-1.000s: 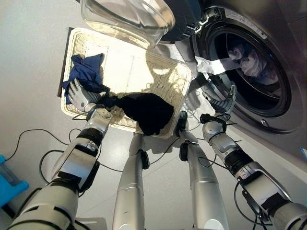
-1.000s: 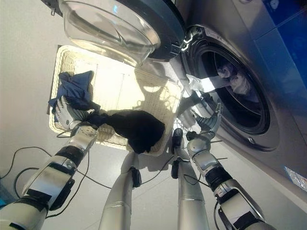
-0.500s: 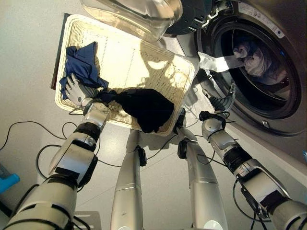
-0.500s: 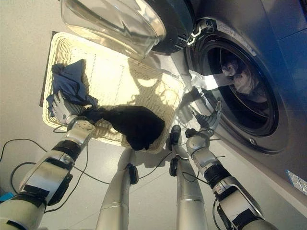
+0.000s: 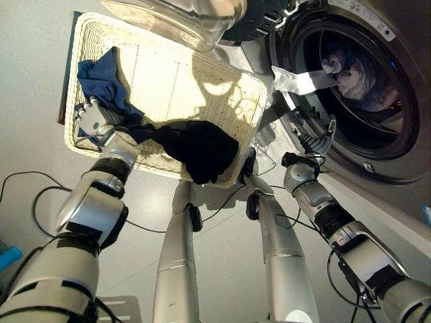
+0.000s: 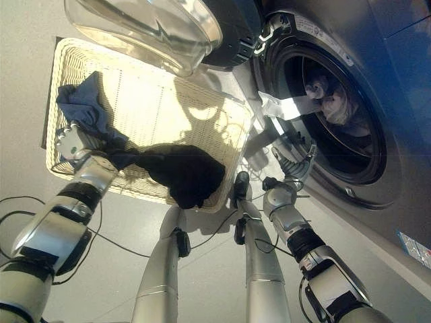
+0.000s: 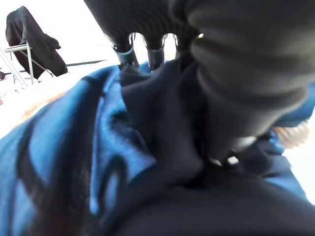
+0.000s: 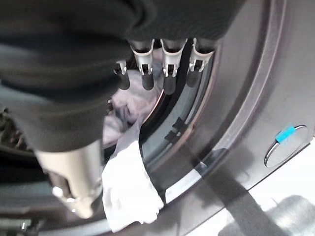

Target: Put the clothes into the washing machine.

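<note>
A pale wicker basket (image 5: 202, 81) lies on the floor beside the washing machine's open drum (image 5: 357, 94). In the basket's far corner lies a blue garment (image 5: 101, 77). My left hand (image 5: 94, 120) sits at that garment's near edge, its fingers (image 7: 125, 51) curled into the bunched blue cloth (image 7: 74, 147). A black garment (image 5: 199, 148) hangs over the basket's near rim. My right hand (image 5: 316, 145) is open by the drum's lower rim and holds nothing. A white cloth (image 8: 128, 191) hangs out over the drum's rim, with pale clothes (image 5: 347, 70) inside.
The washer's round glass door (image 5: 188, 17) swings open above the basket's far side. A blue object (image 5: 8, 256) lies on the grey floor at the left edge.
My left hand's fingers, spread over the blue garment before, have curled into it. The camera has shifted. The right hand has barely moved.
</note>
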Motion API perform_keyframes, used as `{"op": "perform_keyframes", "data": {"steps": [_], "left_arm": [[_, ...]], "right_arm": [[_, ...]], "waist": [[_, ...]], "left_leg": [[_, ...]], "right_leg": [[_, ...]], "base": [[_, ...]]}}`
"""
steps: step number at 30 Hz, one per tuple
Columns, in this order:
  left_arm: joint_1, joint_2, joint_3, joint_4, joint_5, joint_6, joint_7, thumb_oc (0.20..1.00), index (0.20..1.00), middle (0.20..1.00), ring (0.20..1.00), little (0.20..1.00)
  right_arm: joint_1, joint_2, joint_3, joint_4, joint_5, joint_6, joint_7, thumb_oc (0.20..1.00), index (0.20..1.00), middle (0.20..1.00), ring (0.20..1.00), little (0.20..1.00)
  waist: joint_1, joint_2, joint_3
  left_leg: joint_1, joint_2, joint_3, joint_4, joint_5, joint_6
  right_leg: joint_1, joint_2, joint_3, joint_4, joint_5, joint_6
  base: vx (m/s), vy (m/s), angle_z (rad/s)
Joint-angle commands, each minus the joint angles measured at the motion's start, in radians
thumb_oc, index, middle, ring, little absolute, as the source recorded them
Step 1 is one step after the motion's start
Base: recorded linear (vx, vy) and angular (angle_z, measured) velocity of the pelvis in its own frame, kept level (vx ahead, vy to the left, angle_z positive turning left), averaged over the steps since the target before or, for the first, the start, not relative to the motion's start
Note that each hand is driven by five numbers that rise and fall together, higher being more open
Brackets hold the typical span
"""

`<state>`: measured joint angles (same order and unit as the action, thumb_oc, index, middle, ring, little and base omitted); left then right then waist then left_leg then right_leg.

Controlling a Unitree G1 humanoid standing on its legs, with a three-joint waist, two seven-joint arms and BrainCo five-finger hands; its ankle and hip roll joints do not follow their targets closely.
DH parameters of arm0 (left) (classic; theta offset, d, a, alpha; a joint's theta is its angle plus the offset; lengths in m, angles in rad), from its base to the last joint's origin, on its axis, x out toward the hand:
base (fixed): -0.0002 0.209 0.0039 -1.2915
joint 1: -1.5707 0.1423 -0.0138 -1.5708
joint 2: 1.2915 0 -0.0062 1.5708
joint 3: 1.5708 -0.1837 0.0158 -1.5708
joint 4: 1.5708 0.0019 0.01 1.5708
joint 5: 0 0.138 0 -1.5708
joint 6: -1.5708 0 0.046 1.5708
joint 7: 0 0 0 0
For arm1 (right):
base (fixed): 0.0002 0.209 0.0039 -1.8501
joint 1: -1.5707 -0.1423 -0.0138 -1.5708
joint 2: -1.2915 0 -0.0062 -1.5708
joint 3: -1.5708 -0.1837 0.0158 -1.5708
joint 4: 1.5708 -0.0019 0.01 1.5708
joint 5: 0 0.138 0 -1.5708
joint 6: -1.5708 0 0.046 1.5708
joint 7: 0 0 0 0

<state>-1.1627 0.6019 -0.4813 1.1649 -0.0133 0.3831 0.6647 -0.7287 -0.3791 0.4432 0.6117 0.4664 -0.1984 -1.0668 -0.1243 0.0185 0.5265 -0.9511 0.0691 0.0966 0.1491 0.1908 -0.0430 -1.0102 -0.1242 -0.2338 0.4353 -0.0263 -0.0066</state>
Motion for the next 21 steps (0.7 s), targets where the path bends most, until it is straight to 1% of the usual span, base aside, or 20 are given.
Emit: {"op": "perform_keyframes", "data": {"steps": [1,11,12,13,14,16,20,21], "left_arm": [[0.038,-0.067,0.001,0.087,-0.003,-0.013,-0.109,0.2,0.2,0.2,0.2,0.2],[0.038,-0.067,0.001,0.087,-0.002,-0.014,-0.109,0.2,0.2,0.2,0.2,0.2],[0.048,-0.064,0.007,0.102,0.001,-0.046,-0.079,0.2,0.2,0.2,0.2,0.2],[0.058,-0.058,0.015,0.093,0.011,-0.073,-0.037,0.2,0.2,0.2,0.2,0.2],[0.061,-0.054,0.019,0.09,0.014,-0.094,-0.015,0.2,0.2,0.2,0.2,0.2],[0.061,-0.047,0.021,0.083,0.021,-0.125,0.016,0.2,0.2,0.2,0.2,0.2],[0.071,-0.045,0.032,0.047,0.044,-0.21,0.079,0.2,0.2,0.2,0.2,0.2],[0.078,-0.045,0.037,0.019,0.058,-0.257,0.109,0.2,0.2,0.2,0.2,0.2]], "right_arm": [[0.028,0.016,-0.053,-0.025,0.036,-0.061,-0.032,1.0,1.0,1.0,1.0,1.0],[0.028,0.016,-0.054,-0.025,0.038,-0.062,-0.033,1.0,1.0,1.0,1.0,1.0],[0.041,0.021,-0.077,-0.036,0.064,-0.107,-0.07,1.0,1.0,1.0,1.0,1.0],[0.046,0.02,-0.092,-0.044,0.06,-0.111,-0.081,1.0,1.0,1.0,1.0,1.0],[0.049,0.019,-0.095,-0.045,0.062,-0.114,-0.078,1.0,1.0,1.0,1.0,1.0],[0.053,0.017,-0.096,-0.046,0.069,-0.117,-0.076,1.0,1.0,1.0,1.0,1.0],[0.067,0.021,-0.103,-0.049,0.077,-0.135,-0.069,1.0,1.0,1.0,1.0,1.0],[0.072,0.025,-0.105,-0.054,0.075,-0.137,-0.069,1.0,1.0,1.0,1.0,1.0]], "waist": [[0.032,-0.063,-0.006],[0.032,-0.063,-0.006],[0.029,-0.065,-0.006],[0.031,-0.063,-0.006],[0.031,-0.063,-0.006],[0.032,-0.063,-0.006],[0.035,-0.059,-0.006],[0.039,-0.057,-0.006]], "left_leg": [[0.008,-0.027,0.108,0.07,-0.073,-0.056],[0.009,-0.027,0.108,0.07,-0.073,-0.056],[0.033,-0.025,0.114,0.068,-0.076,-0.056],[0.052,-0.026,0.115,0.066,-0.08,-0.055],[0.059,-0.026,0.117,0.064,-0.081,-0.055],[0.068,-0.025,0.119,0.065,-0.084,-0.055],[0.091,-0.028,0.117,0.068,-0.093,-0.053],[0.102,-0.029,0.116,0.069,-0.095,-0.052]], "right_leg": [[0.019,0.041,0.024,-0.101,0.108,0.111],[0.02,0.041,0.024,-0.102,0.108,0.111],[0.041,0.042,0.028,-0.102,0.106,0.11],[0.061,0.04,0.025,-0.104,0.103,0.11],[0.067,0.04,0.024,-0.105,0.102,0.109],[0.077,0.038,0.023,-0.104,0.099,0.109],[0.096,0.035,0.022,-0.096,0.092,0.108],[0.106,0.033,0.021,-0.094,0.089,0.108]], "base": [[0.0,0.0,0.0],[0.0,0.0,0.01],[0.0,0.0,0.0],[0.0,0.0,0.0],[0.0,0.0,0.0],[0.0,0.0,0.0],[0.0,0.0,0.0],[0.0,0.0,0.0]]}}
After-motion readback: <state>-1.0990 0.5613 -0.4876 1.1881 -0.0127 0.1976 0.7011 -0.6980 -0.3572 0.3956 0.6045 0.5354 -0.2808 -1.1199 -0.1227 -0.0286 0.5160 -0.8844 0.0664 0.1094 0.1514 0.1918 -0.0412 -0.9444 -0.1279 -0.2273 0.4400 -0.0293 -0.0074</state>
